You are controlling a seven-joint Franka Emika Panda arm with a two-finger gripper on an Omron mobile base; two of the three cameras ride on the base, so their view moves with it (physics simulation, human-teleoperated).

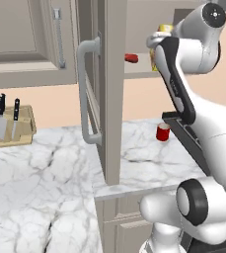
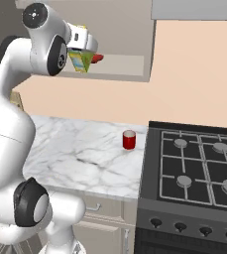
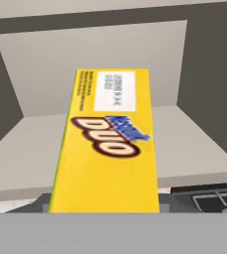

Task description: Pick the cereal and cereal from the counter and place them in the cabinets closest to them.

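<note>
Cereal point(image 3: 107, 144) sits pinched in my gripper point(image 2: 81, 55), jutting ahead toward the open cabinet point(image 3: 100, 54) shelf. My right base view adds a red cup point(image 2: 129, 140) far below it.

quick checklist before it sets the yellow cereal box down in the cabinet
1. Grip: the gripper is shut on the yellow cereal box, box off the counter. ok
2. Cabinet door stands open, edge toward the camera. ok
3. Box at the opening: in the hand view it faces the inner shelf, and the bare shelf lies ahead. ok
4. Box fully past the shelf's front lip: cannot tell
5. Something small and red sits on the shelf near the box; whether they touch: cannot tell
6. Red cup stands on the counter well below the hand. ok
</note>
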